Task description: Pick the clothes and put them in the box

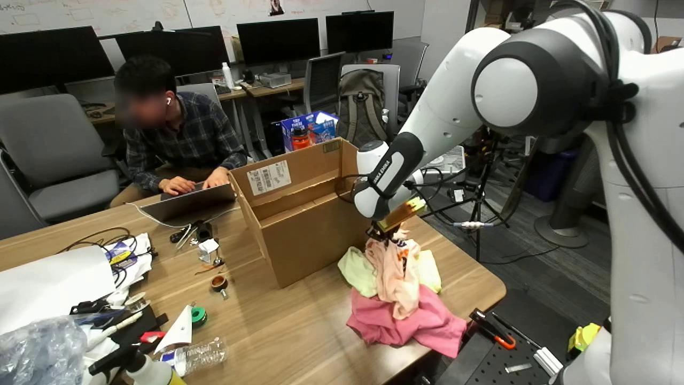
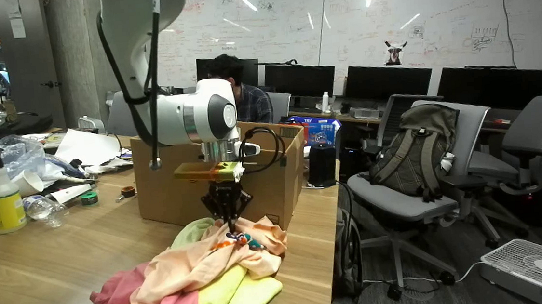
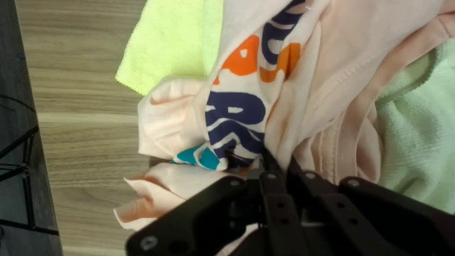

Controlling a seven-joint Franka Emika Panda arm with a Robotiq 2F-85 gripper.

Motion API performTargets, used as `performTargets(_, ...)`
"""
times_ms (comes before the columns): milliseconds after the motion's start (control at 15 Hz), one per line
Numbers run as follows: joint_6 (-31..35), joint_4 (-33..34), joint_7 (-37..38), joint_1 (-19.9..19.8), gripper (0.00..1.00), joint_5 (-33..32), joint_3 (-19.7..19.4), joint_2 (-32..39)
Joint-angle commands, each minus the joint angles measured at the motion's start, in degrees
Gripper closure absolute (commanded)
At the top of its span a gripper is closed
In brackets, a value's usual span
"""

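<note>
Rn gripper (image 3: 282, 166) is down in the clothes (image 1: 396, 283), jaws pressed tog. on a fold of the peach garment (image 2: 179, 270), pinching it right by the navy/orange/teal print in the wrist view. The clothes are heaped on the bench (image 1: 304, 326), outside & just beside the box (image 1: 320, 240). On top: the peach garment, crumpled. Partly under it, the pink garment (image 1: 374, 315), w/ one corner past the bench edge in an exterior view. The pale green cloth (image 3: 419, 142) is on the box side, yellow cloth (image 2: 243, 294) on the opp. side. The box stands upright, top open, white label (image 1: 269, 176) on inner face of its far panel. Other end of bench, well apart from the clothes = misc. clutter, incl. spray bottle (image 2: 4, 202), clear plastic bag (image 1: 40, 347), clear bottle (image 1: 206, 357) lying on its side, green roll (image 1: 199, 316). A person (image 1: 184, 133) in plaid sits at a laptop (image 1: 192, 206) across the bench; backpack (image 2: 411, 155) on a chair (image 2: 368, 192), monitors (image 1: 278, 41) + whiteboard (image 2: 281, 35) in bkgd.
</note>
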Motion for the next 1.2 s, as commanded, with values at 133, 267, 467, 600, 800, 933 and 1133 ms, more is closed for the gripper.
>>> performTargets(133, 0.50, -3.24, -1.88, -0.81, 0.98, 2.89, 2.65, -9.38)
performTargets(267, 0.59, -3.99, -1.51, -0.60, 0.98, 4.04, 3.36, -12.47)
performTargets(467, 0.70, -4.82, -0.50, 0.06, 0.98, 4.74, 4.29, -16.70)
performTargets(600, 0.64, -5.14, -0.01, 0.43, 0.98, 4.56, 4.95, -19.07)
performTargets(800, -0.25, -5.52, 0.88, 1.17, 0.98, 4.06, 6.18, -22.78)
performTargets(933, -0.74, -5.41, 1.71, 1.76, 0.98, 3.78, 7.10, -25.06)
performTargets(1133, -1.41, -4.44, 3.47, 2.56, 0.98, 3.23, 8.51, -27.60)
